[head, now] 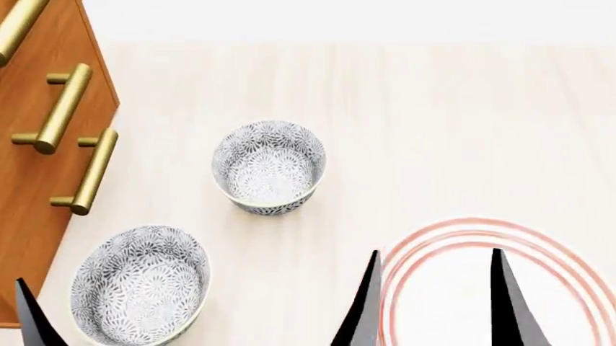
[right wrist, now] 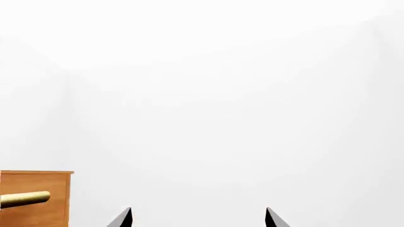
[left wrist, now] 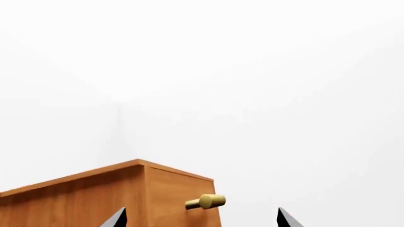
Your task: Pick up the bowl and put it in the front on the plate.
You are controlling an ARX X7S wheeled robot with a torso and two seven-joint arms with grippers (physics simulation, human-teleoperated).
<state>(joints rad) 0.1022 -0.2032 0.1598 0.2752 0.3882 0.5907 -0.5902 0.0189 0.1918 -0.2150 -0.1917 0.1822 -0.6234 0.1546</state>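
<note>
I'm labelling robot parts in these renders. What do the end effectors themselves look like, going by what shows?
Only the fingertips show. The right end effector has two plain black fingers that taper to sharp, blade-like points. One matching black tip of the left end effector shows at the head view's edge. No cables, markings, or arm links are in view.

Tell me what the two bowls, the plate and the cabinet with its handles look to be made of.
The two bowls look like glazed ceramic: white with a dense grey-blue flower print inside and out. The plate also looks like glazed ceramic: smooth white with thin red rings near the rim. The cabinet appears to be wood or wood veneer, with orange-brown grain. Its handles look like brushed brass: gold-coloured, with a soft sheen.
</note>
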